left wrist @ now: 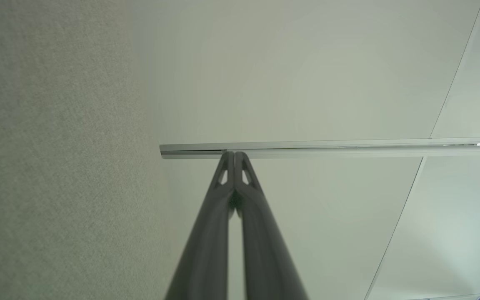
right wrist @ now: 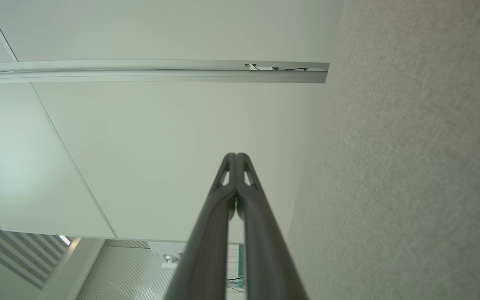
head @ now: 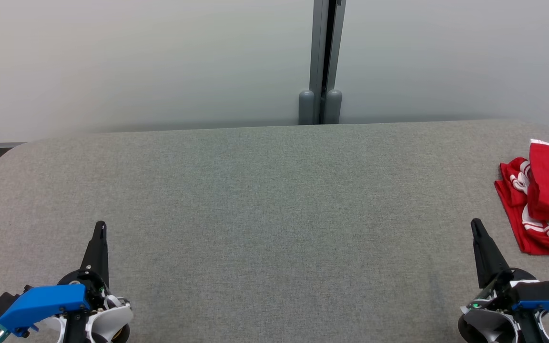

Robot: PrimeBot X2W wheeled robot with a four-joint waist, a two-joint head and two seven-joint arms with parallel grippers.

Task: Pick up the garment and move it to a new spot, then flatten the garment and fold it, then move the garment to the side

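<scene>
The garment (head: 543, 200) is red with white stripes and lies folded at the far right edge of the grey table (head: 265, 200), partly cut off by the head view's border. My right gripper (head: 475, 224) is shut and empty at the lower right, a short way left of and below the garment, not touching it. My left gripper (head: 100, 226) is shut and empty at the lower left, far from the garment. In the left wrist view the gripper (left wrist: 235, 154) has its fingertips pressed together. The right wrist view shows the same of the right gripper (right wrist: 236, 155).
A pale wall runs behind the table, with a grey vertical post (head: 322, 62) at its middle. The table's left corner is rounded (head: 12, 147). The wide felt surface stretches between the two grippers.
</scene>
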